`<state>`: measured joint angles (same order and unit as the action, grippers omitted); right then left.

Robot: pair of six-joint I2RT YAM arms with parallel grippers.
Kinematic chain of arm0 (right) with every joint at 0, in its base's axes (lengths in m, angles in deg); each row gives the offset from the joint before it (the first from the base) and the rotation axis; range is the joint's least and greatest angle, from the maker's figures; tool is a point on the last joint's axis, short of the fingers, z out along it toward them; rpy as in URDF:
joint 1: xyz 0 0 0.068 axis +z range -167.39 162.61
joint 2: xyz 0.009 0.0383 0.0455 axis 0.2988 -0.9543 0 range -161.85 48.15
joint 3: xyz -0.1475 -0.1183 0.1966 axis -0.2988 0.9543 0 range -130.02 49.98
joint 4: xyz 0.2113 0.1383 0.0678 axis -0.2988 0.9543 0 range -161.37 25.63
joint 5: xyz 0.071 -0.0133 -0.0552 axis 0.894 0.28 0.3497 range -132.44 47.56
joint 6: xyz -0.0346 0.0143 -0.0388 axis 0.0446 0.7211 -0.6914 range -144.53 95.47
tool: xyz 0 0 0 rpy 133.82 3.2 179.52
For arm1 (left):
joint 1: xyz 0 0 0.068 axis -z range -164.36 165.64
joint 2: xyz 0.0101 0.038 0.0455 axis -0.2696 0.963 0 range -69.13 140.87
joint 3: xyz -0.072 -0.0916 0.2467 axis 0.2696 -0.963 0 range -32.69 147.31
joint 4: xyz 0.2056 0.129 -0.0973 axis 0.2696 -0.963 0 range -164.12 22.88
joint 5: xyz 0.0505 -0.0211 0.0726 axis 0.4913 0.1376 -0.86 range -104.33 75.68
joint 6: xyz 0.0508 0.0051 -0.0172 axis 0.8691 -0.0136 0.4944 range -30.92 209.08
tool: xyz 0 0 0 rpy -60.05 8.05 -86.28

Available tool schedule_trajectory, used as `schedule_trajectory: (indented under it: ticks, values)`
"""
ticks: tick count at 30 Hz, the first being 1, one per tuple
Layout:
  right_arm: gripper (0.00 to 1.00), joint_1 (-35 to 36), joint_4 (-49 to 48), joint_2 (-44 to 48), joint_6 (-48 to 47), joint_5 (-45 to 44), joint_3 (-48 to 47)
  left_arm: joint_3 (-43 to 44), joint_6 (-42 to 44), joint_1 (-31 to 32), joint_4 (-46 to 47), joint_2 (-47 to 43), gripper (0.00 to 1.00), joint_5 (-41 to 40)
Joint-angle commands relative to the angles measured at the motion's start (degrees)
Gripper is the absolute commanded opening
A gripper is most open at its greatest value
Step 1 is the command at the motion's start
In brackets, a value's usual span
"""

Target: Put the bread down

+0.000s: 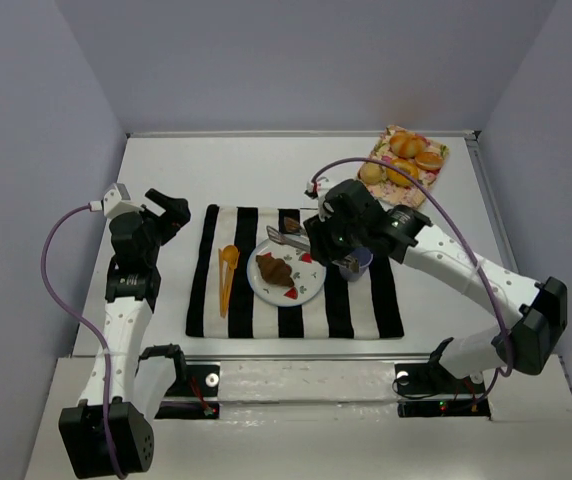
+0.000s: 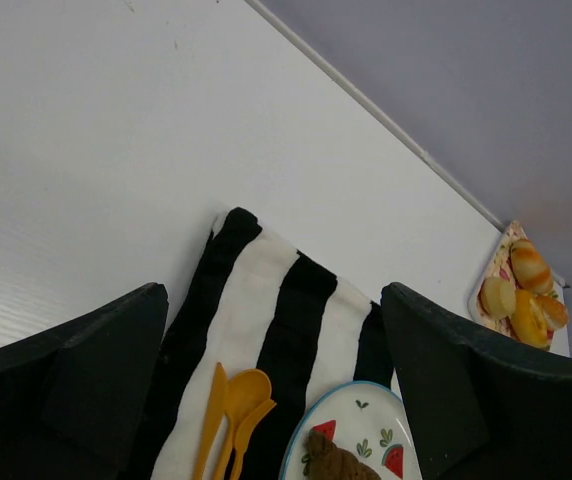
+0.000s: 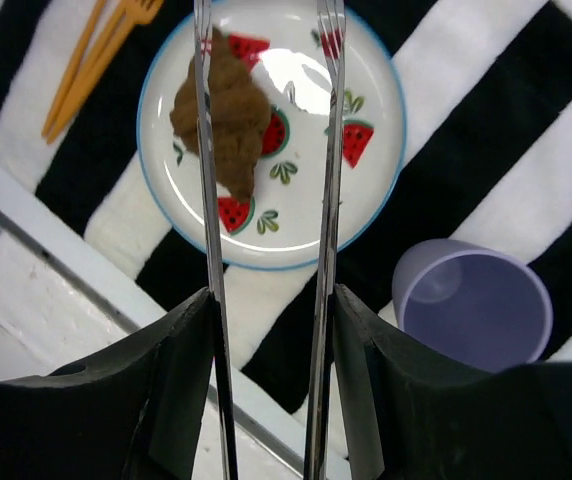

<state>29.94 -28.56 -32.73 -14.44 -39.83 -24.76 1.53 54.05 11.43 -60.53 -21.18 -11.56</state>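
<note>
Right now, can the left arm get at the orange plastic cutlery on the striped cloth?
Probably yes: the open left end effector hovers beside the black-and-white striped cloth, and nothing lies between it and the orange plastic cutlery.

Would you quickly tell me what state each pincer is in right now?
Left pincer: open, holding nothing.
Right pincer: closed on the metal tongs.

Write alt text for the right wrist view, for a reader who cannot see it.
The right gripper holds metal tongs, arms apart, above a brown croissant lying on a watermelon-patterned plate. A purple cup stands beside the plate on a striped cloth, with orange cutlery at upper left.
</note>
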Motion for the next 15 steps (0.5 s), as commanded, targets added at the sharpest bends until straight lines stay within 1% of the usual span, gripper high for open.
schedule_trajectory:
  ticks: [1, 2, 6, 7, 10, 11, 12, 13, 14, 15]
  values:
    - [0.53, -2.85, -5.36, 2.75, 4.15, -7.36, -7.26, 0.76, 0.40, 0.25, 1.41, -1.27, 0.99, 0.40]
    - [0.53, -3.99, -5.54, 2.75, 4.50, -7.36, -8.31, 0.76, 0.40, 0.25, 1.41, -1.45, 0.99, 0.49]
    - [0.53, -12.59, -6.07, 2.48, 6.17, -8.06, -9.46, 0.59, 0.40, 0.16, 1.32, -1.80, 0.99, 0.40]
    - [0.52, -17.66, -6.33, 2.48, 6.69, -8.24, -9.46, 0.50, 0.40, 0.25, 1.32, -1.97, 0.99, 0.40]
    - [0.53, -25.25, -6.42, 1.44, 8.37, -7.89, -9.02, 0.50, 0.31, 0.25, 1.32, -1.98, 0.99, 0.31]
    - [0.53, -29.62, -6.42, 0.99, 9.07, -7.71, -9.02, 0.59, 0.31, 0.25, 1.32, -1.89, 0.99, 0.22]
    - [0.53, -31.75, -6.51, 0.55, 9.42, -7.36, -9.11, 0.59, 0.40, 0.17, 1.32, -1.80, 0.99, 0.14]
    - [0.53, -35.34, -6.59, -0.67, 9.69, -7.01, -9.28, 0.59, 0.40, 0.16, 1.32, -1.80, 0.99, 0.14]
    - [0.53, -35.38, -6.51, -1.55, 9.86, -6.66, -9.54, 0.59, 0.40, 0.16, 1.32, -1.71, 0.99, -0.04]
    - [0.53, -38.51, -6.60, -2.34, 10.56, -5.96, -9.63, 0.59, 0.40, 0.16, 1.32, -1.63, 0.99, -0.21]
